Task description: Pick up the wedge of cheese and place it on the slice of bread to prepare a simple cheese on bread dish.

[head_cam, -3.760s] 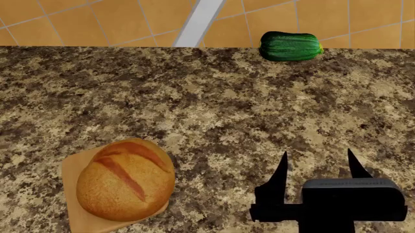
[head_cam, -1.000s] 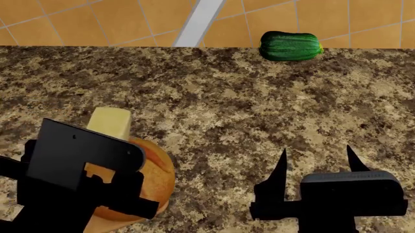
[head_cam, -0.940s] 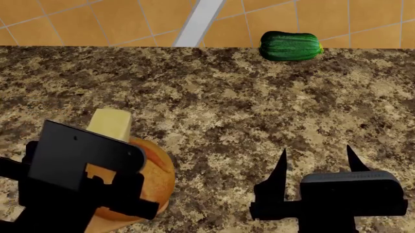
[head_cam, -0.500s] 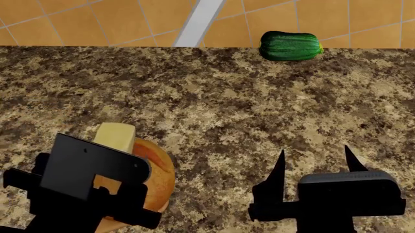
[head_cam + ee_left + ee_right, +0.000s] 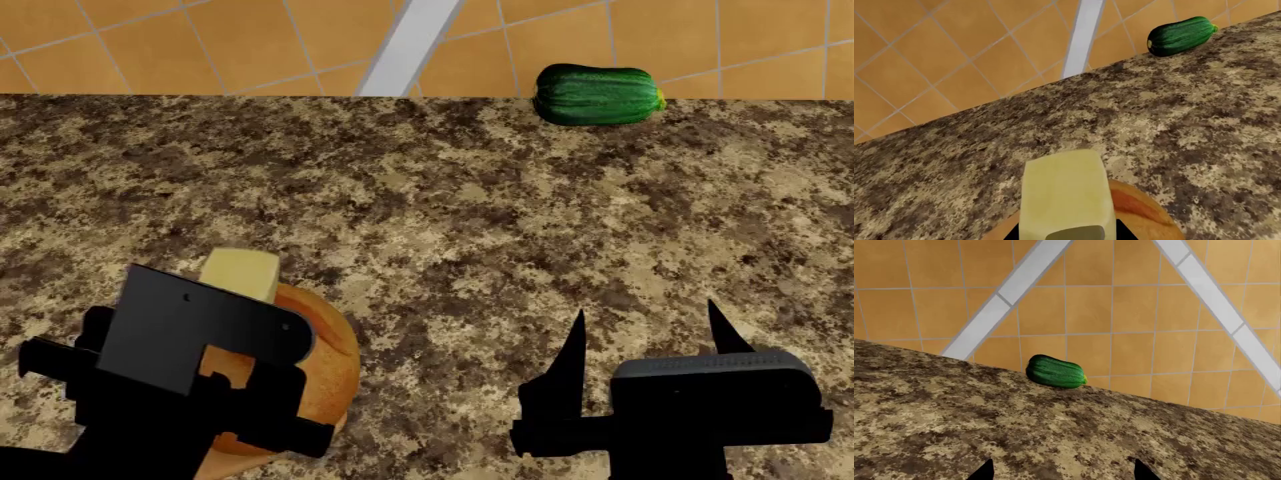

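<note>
The wedge of cheese (image 5: 1066,192) is a pale-yellow block, and my left gripper (image 5: 1066,234) is shut on its near end. In the head view the cheese (image 5: 242,272) sticks out past the gripper's black body, directly over the far edge of the slice of bread (image 5: 326,352), a golden-brown crusty loaf. Whether cheese and bread (image 5: 1142,212) touch cannot be told. The arm hides most of the loaf. My right gripper (image 5: 649,342) hovers open over bare counter, to the right of the bread, with nothing between its fingers.
A dark green zucchini (image 5: 597,94) lies at the counter's far edge against the orange tiled wall (image 5: 160,45); it also shows in the right wrist view, zucchini (image 5: 1055,371). The speckled granite counter (image 5: 454,220) stretches between the bread and the zucchini.
My left arm came into view holding the cheese. Over the last second it has drawn the cheese nearer and lower onto the loaf. The right gripper has barely moved.
</note>
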Available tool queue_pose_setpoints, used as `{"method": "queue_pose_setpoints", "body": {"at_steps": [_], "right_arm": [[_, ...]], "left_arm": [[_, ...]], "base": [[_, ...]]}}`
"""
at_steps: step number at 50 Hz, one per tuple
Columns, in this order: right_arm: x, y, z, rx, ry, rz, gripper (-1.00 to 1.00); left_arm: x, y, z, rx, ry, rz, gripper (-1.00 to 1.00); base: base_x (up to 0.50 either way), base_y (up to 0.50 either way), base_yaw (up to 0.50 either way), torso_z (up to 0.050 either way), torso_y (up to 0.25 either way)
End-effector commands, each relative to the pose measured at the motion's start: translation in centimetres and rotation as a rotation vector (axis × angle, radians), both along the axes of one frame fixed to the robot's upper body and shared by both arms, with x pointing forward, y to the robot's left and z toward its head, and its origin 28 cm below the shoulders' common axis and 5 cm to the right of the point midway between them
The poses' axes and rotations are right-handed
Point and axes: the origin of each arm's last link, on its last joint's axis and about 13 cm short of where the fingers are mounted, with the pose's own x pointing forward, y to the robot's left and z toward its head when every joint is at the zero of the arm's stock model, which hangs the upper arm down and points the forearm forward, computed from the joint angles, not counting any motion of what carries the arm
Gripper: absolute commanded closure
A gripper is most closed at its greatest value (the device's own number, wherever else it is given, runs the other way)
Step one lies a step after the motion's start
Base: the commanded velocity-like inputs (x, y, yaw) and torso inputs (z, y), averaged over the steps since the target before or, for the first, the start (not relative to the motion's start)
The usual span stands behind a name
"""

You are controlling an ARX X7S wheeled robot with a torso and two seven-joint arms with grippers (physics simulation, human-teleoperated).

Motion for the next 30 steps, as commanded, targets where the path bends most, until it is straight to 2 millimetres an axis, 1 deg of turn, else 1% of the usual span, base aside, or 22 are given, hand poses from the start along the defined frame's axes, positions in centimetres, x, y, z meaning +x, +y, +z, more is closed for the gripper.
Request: {"method": "queue_pose_setpoints", "body": {"at_steps": [1, 15, 30], "right_arm": [[0.0, 0.0, -0.1, -0.002, 0.001, 0.001, -1.0], [0.0, 0.0, 0.1, -0.001, 0.0, 0.001, -1.0], [0.1, 0.0, -0.3, -0.002, 0.005, 0.003, -1.0]], "left_arm": [[0.5, 0.0, -0.5, -0.014, 0.016, 0.011, 1.0], [0.8, 0.0, -1.0, -0.01, 0.031, 0.011, 1.0], [1.3, 0.0, -1.5, -0.011, 0.052, 0.01, 1.0]], "base": [[0.0, 0.0, 0.0, 0.0, 0.0], [0.0, 0.0, 0.0, 0.0, 0.001], [0.0, 0.0, 0.0, 0.0, 0.0]]}}
